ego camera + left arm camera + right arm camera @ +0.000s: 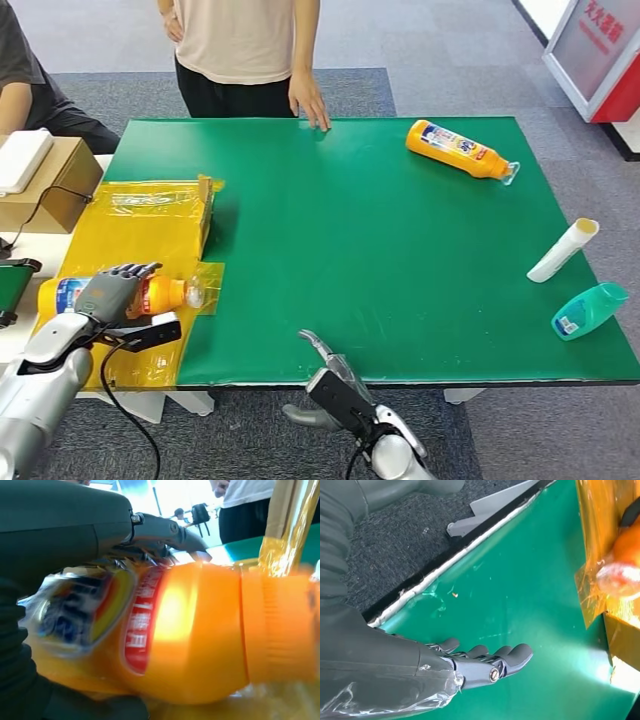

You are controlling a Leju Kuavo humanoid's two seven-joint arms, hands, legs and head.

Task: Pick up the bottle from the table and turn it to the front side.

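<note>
An orange bottle [163, 295] with a clear cap lies on its side on the yellow taped sheet [143, 235] at the table's left end. My left hand [113, 291] grips it around the middle, fingers over the top. Up close, the orange bottle [181, 630] shows a red and blue label, with my left hand's fingers [162, 530] across it and the thumb under it. My right hand [332, 366] hovers open at the near edge of the green table [362, 260], holding nothing. That right hand [482, 662] is turned on its side with slightly curled fingers, and the bottle's cap [618, 575] is beyond it.
A second orange bottle [456, 148] lies at the far right, a white tube [562, 250] and a teal bottle [589, 310] at the right edge. A person stands behind the table with a hand [309, 100] on it. A cardboard box [45, 180] sits far left.
</note>
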